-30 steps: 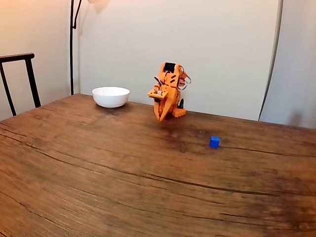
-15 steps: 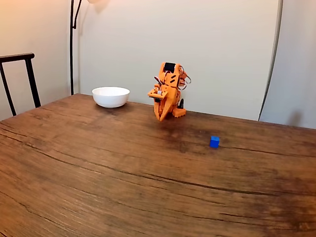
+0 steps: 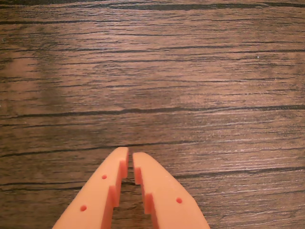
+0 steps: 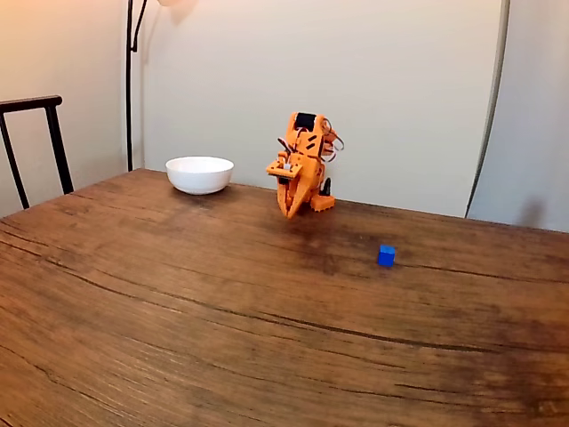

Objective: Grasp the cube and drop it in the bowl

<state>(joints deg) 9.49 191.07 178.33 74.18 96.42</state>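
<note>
In the fixed view a tiny bright blue cube (image 4: 386, 255) rests on the wooden table (image 4: 222, 320), right of centre. The white bowl (image 4: 199, 174) stands at the back left near the table's far edge. The orange arm is folded up at the back, between the two, with my gripper (image 4: 291, 213) pointing down just above the wood. In the wrist view my gripper (image 3: 130, 157) is shut with nothing in it, its two orange fingers (image 3: 102, 191) almost touching over bare wood grain.
A black chair back (image 4: 36, 142) stands off the table's left edge and a dark lamp pole (image 4: 130, 80) rises behind the bowl. A pale wall runs close behind the table.
</note>
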